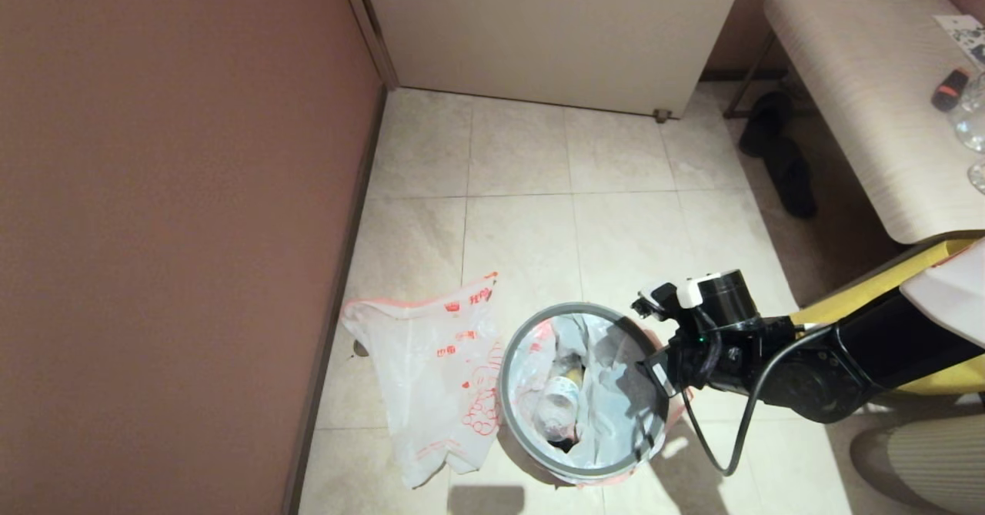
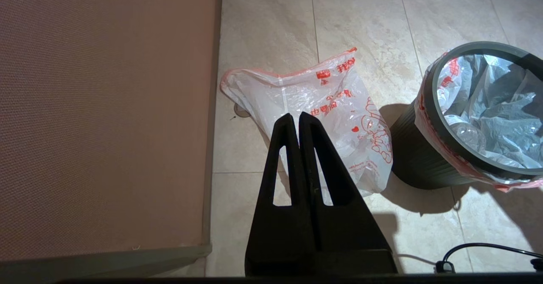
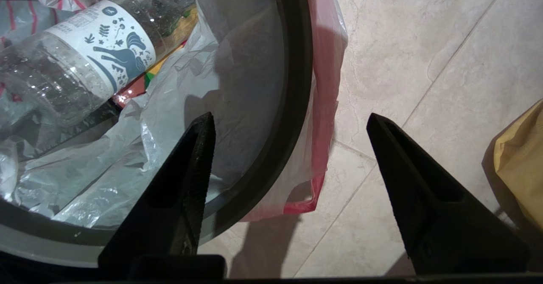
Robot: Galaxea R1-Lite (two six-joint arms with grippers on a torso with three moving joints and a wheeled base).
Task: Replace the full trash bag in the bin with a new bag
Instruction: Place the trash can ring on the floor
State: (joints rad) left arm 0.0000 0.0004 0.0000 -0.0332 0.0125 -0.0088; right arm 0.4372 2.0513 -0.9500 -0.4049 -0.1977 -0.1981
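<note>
Two bags in sight on the tiled floor [image 1: 616, 192]. Full bag [image 1: 585, 392] sits inside the bin [image 1: 517, 361], its pink-red edge folded out over the grey hoop; a clear bottle [image 3: 80, 59] and colourful scraps lie in it. New bag [image 1: 431, 369] lies flat on the floor, touching the bin on the side toward the brown wall [image 1: 169, 215]. Right gripper [image 3: 288, 127] hangs over the bin's rim, fingers [image 3: 191, 165] wide apart, one over the liner, the other over bare floor outside, gripping nothing. Left gripper [image 2: 295, 118] is high and back from the new bag, fingers pressed together, empty.
</note>
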